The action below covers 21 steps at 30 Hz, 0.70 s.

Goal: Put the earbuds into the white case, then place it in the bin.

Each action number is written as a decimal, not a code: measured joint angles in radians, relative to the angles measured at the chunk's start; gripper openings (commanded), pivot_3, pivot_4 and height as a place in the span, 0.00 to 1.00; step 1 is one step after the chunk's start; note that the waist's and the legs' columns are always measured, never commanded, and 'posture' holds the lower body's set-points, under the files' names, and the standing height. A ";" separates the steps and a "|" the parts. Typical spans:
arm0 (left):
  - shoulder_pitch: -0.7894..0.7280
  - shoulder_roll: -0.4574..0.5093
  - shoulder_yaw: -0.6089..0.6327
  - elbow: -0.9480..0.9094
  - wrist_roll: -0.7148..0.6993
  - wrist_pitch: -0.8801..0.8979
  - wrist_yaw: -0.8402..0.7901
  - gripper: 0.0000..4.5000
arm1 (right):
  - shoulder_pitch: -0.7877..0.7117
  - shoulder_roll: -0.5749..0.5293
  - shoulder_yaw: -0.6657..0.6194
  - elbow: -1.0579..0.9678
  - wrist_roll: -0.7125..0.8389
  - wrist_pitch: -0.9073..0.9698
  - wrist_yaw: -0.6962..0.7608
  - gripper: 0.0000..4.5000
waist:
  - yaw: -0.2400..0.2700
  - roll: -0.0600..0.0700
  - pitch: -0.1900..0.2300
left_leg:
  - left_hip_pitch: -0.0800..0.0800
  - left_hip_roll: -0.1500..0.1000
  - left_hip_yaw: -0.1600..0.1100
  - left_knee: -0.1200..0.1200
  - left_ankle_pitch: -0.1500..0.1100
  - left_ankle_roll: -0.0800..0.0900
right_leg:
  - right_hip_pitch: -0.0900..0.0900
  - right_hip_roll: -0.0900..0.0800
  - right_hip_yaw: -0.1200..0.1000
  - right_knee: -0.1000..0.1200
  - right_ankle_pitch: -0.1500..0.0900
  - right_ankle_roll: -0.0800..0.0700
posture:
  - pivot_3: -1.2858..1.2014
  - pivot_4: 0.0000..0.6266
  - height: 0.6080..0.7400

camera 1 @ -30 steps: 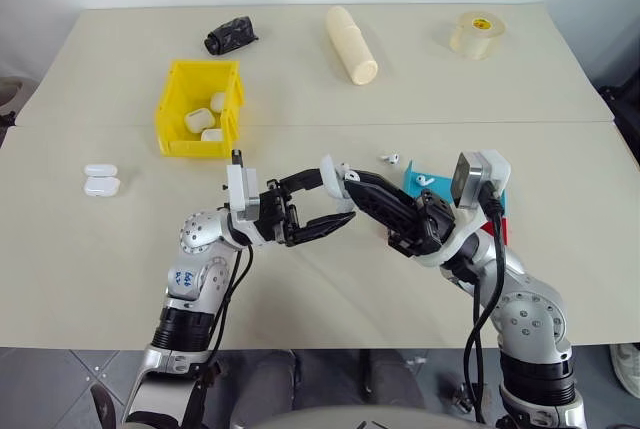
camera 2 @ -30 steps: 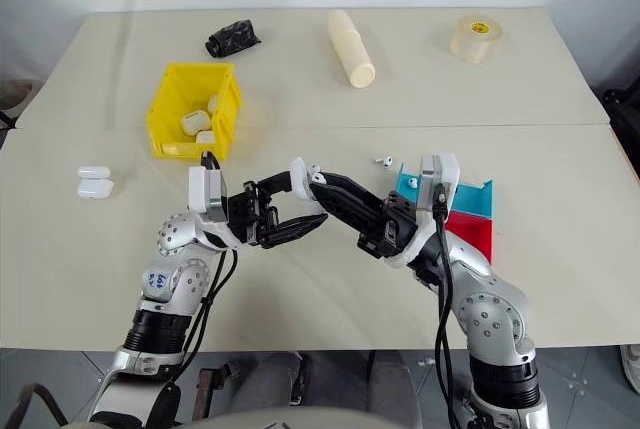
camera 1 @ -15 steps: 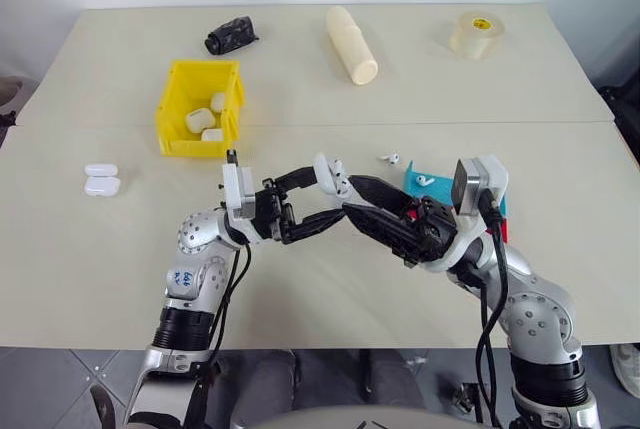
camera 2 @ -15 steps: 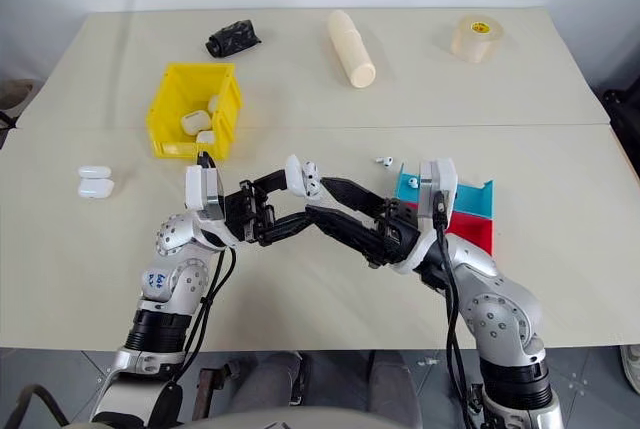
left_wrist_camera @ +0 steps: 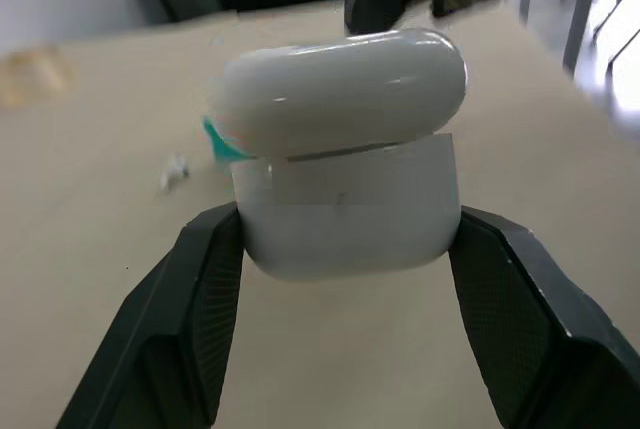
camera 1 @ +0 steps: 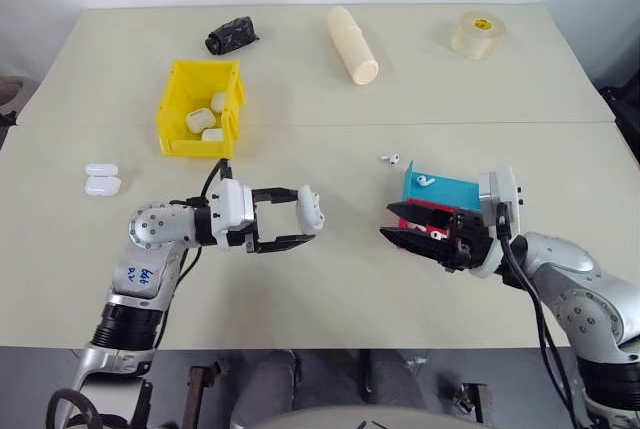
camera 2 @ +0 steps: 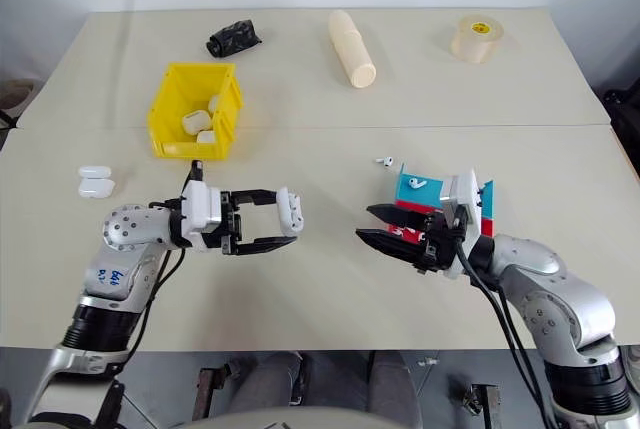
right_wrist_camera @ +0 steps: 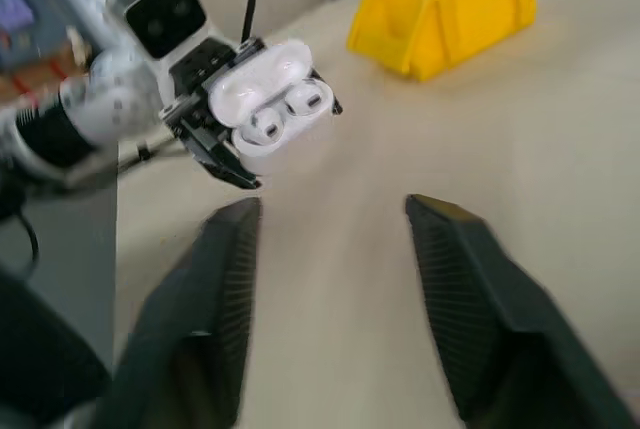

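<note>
A spare white case lies open at the desk's near left edge, well apart from the action. Just right of it, the left gripper holds the white case clamped between its two black fingers, above the desk near its front. The left wrist view shows the lid hinged back from the body; the right wrist view shows the earbuds seated in their wells, lid wide open. The step in hand, by the look of it, is to shut the lid and carry the case to the bin, which sits far and left of the gripper with three cases already in it. Done well, the lid is pressed fully closed first so neither earbud slips out, then the case goes over the bin's wall and is let go low. The cases inside leave limited room.

Right of centre, a loose earbud lies on the desk, another in the teal tray, with the red tray beside it. The right gripper hovers in front of these trays, its fingers parted and empty, pointing towards the left one.

Along the far edge sit a black pouch, a cream cylinder and a tape roll, none in the path.
</note>
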 measured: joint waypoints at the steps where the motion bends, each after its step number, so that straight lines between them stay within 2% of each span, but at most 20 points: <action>1: -0.006 0.015 -0.021 -0.010 0.019 0.025 0.001 0.61 | -0.029 -0.006 0.020 -0.002 -0.018 0.001 0.009 0.24 | -0.001 0.000 0.000 | 0.000 0.000 0.000 0.000 0.000 0.000 | 0.000 0.000 0.000 0.000 0.000 0.000 | 0.52 0.24 1.00; 4: -0.040 0.019 -0.074 -0.036 0.063 0.088 0.016 0.61 | -0.118 -0.003 0.090 -0.016 -0.052 0.009 0.017 0.01 | 0.000 0.000 0.000 | 0.000 0.003 0.000 0.000 0.000 0.000 | 0.000 0.000 0.000 0.000 0.000 0.000 | 0.52 0.24 1.00; 8: -0.069 0.009 -0.128 -0.066 0.085 0.194 0.046 0.61 | -0.192 0.023 0.195 -0.045 -0.087 0.030 0.018 0.00 | 0.000 -0.001 0.000 | -0.001 0.003 -0.001 -0.001 0.000 0.000 | 0.000 0.000 0.000 0.000 0.000 0.000 | 0.52 0.24 1.00; 13: -0.097 0.010 -0.169 -0.072 0.102 0.222 0.042 0.61 | -0.262 0.074 0.280 -0.039 -0.142 0.069 -0.022 0.00 | 0.000 -0.001 0.000 | -0.001 0.002 -0.001 0.000 0.000 0.000 | -0.001 -0.001 -0.001 -0.001 0.000 0.000 | 0.52 0.24 1.00; 21: -0.103 -0.007 -0.194 -0.116 0.109 0.229 0.058 0.61 | -0.293 0.083 0.334 0.039 -0.227 0.082 -0.006 0.00 | 0.000 -0.001 0.000 | -0.001 0.002 -0.001 0.000 0.000 0.000 | -0.001 -0.001 -0.001 -0.001 0.000 0.000 | 0.52 0.24 1.00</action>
